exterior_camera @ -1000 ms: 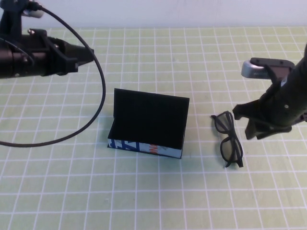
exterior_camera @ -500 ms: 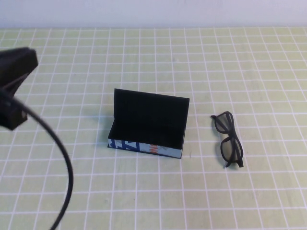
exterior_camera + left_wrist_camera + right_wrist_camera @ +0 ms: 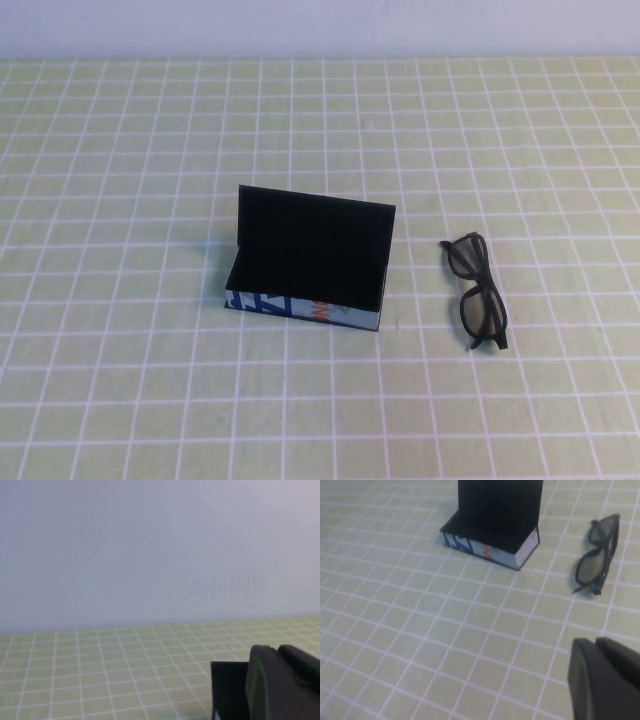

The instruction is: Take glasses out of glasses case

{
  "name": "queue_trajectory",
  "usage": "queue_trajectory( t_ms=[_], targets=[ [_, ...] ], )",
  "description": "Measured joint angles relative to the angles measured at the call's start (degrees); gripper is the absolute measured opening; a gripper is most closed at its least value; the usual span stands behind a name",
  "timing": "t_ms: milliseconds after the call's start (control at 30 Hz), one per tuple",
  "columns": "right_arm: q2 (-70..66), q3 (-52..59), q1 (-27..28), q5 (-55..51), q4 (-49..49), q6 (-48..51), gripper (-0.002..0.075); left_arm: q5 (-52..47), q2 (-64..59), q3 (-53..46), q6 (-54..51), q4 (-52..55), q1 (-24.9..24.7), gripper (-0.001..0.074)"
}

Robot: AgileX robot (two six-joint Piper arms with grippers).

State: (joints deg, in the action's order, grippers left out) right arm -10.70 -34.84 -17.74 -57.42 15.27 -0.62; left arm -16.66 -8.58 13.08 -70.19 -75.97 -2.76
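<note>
While neither arm shows from the high camera, the glasses case (image 3: pixel 308 268) stands open on the checked mat (image 3: pixel 120 400), lid upright, with the glasses (image 3: pixel 476 290) folded on the mat just beside it, apart. From the left wrist, the left gripper (image 3: pixel 282 682) is a dark bulk hiding part of the case lid (image 3: pixel 227 687); its spread cannot be told. From the right wrist, the right gripper (image 3: pixel 605 677) hovers well short of case (image 3: pixel 492 522) and glasses (image 3: pixel 597 555); its spread cannot be told.
</note>
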Motion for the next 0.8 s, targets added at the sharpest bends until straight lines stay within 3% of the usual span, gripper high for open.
queue_trajectory(
  t_ms=[233,467,800],
  targets=[
    [2.7,9.6,0.0,15.9,5.7,8.1,-0.0018,8.6,9.1,-12.5,0.0,-1.1,0.0,-0.0004],
    [2.8,19.1,0.0,36.3,8.2,12.5,-0.0018,13.0,9.2,-14.5,0.0,-1.2,0.0,-0.0004],
    [2.8,23.9,0.0,39.4,8.6,13.0,-0.0018,13.8,9.2,-14.5,0.0,-1.2,0.0,-0.0004]
  ],
)
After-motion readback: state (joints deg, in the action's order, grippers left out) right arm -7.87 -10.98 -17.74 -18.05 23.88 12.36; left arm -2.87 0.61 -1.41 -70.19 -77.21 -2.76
